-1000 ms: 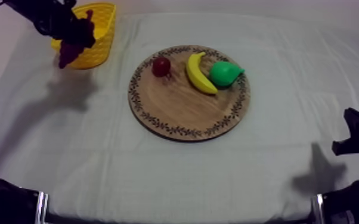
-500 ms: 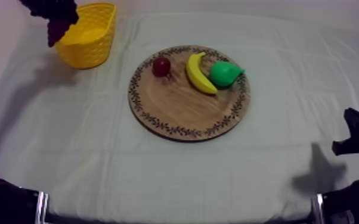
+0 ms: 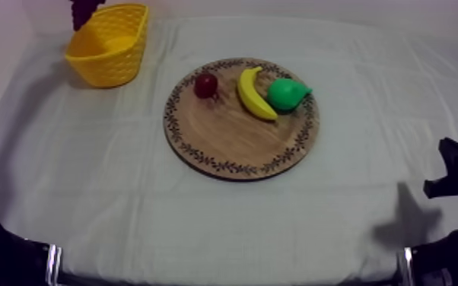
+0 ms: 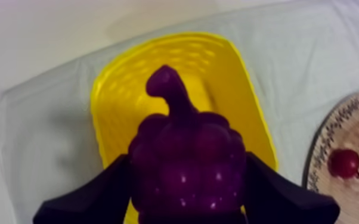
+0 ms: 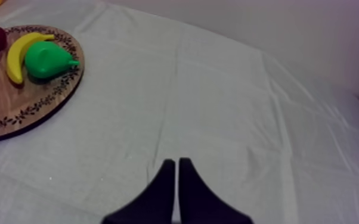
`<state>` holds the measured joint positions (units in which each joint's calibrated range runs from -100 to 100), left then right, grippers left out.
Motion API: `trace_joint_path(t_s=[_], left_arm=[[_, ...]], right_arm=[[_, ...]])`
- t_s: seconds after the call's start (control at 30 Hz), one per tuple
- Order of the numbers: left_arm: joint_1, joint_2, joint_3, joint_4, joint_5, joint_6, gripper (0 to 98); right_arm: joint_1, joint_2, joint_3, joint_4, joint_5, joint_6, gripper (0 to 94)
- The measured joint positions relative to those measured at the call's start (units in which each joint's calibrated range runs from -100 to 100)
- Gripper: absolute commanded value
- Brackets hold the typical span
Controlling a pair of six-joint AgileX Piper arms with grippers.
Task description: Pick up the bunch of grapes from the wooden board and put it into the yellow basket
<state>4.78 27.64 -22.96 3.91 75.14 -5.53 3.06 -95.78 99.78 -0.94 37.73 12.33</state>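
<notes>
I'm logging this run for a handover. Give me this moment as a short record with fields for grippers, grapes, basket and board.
left gripper: shut on the bunch of grapes, held above the yellow basket
right gripper: shut on nothing, high over the cloth, away from the wooden board
on the board: small red fruit, banana, pear
task state: grapes off the board, not yet released into the basket
</notes>
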Motion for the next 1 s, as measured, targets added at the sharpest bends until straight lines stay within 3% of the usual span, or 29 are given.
trace_joint_path(t_s=[0.3,0.83,0.9,1.0], left_arm=[[-0.32,12.06,-9.3,0.24,0.37,-0.81,58.9],[-0.93,19.2,-5.88,0.57,-2.69,-1.33,60.2],[-0.98,18.99,-5.3,0.57,-3.19,-1.35,66.5],[-1.1,18.1,-4.05,0.67,-4.38,-1.52,85.3]], right_arm=[[0.0,0.0,0.0,0.0,0.0,0.0,0.3],[0.0,0.0,0.0,0.0,0.0,0.0,0.3],[0.0,0.0,0.0,0.0,0.0,0.0,0.3],[0.0,0.0,0.0,0.0,0.0,0.0,0.3]])
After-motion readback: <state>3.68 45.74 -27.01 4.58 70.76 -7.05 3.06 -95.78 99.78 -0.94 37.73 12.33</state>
